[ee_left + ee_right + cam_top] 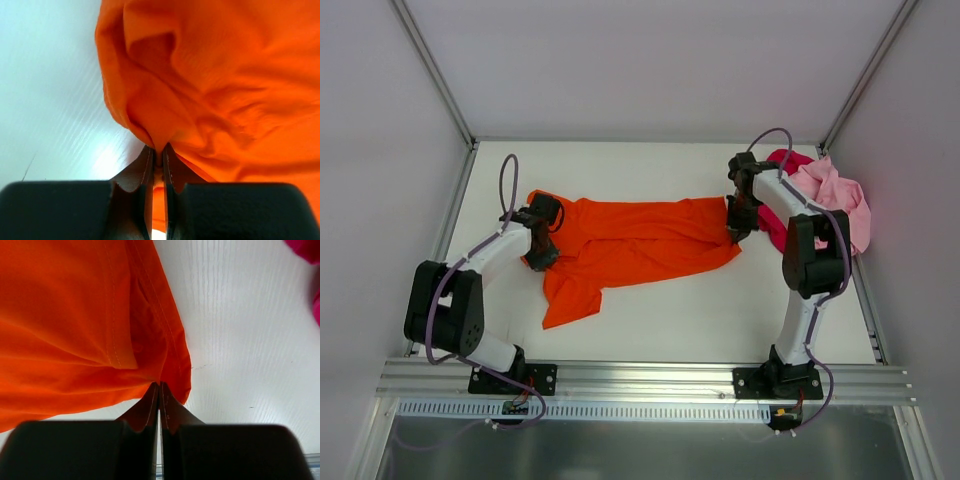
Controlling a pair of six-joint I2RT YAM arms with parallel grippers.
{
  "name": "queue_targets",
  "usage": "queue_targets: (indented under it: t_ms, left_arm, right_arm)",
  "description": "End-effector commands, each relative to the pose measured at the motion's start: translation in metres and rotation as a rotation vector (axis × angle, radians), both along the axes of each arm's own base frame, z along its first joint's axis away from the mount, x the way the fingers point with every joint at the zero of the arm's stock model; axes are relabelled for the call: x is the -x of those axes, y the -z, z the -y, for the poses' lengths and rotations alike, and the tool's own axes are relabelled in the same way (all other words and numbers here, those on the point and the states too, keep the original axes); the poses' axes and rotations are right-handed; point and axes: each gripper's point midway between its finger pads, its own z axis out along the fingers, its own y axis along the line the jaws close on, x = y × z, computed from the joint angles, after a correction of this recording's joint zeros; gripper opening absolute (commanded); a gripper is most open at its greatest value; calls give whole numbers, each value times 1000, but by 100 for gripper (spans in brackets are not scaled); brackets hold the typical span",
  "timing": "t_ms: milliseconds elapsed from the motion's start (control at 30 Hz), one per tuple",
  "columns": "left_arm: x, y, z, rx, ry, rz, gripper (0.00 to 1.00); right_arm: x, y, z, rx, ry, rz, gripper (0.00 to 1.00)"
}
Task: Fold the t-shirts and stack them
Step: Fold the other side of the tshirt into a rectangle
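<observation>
- Orange t-shirt [635, 245] lies stretched across the middle of the white table [680, 320], pulled lengthwise between the two arms, with one sleeve [570, 298] spilling toward the near edge
- Left gripper [542, 256] is at the shirt's left end; in its wrist view the fingers [141, 172] are pressed together on a bunched fold of orange cloth
- Right gripper [734, 232] is at the shirt's right end; its fingers [146, 410] are closed tight on a hemmed edge of the shirt, and only a thin bit of cloth sits between them
- Pink t-shirt [838, 195] and red t-shirt [788, 160] sit heaped together in the far right corner, just behind the right arm
- Risk: both grips are small pinches at the very edge, so a harder pull apart could drag the cloth out of one pair of fingers and drop that end
- Risk: the loose sleeve hangs outside the stretched line, and on a fold it could tuck under or drag and leave a lopsided bundle
- Risk: the right gripper is near the heap, so a swing back or to the right could catch the red cloth and drag it along
- Risk: uneven lifting by the two arms would twist the shirt, which looks wrinkled along its middle
- Open room: a bare strip of table lies between the shirt and the near rail [640, 375], and another behind the shirt toward the back wall
- Tight spots: the left gripper is near the table's left edge and side wall [380, 150], and the heap takes up the right side
</observation>
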Motion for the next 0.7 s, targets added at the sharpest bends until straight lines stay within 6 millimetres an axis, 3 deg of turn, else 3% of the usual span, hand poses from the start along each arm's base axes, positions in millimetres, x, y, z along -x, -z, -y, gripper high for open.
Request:
queue_targets:
  t_ms: [0, 233, 500, 667]
  left_arm:
    - [-29, -40, -11, -31, -14, 130, 0]
    - [-52, -81, -20, -54, -34, 239, 0]
    - [-44, -101, -53, -84, -125, 279, 0]
    - [-44, -110, -64, -92, -146, 303, 0]
  right_arm:
    - [-17, -21, 3, 14, 27, 39, 1]
    - [-31, -31, 13, 56, 55, 52, 1]
    - [-34, -31, 49, 137, 174, 45, 1]
    - [-41, -32, 54, 129, 199, 59, 1]
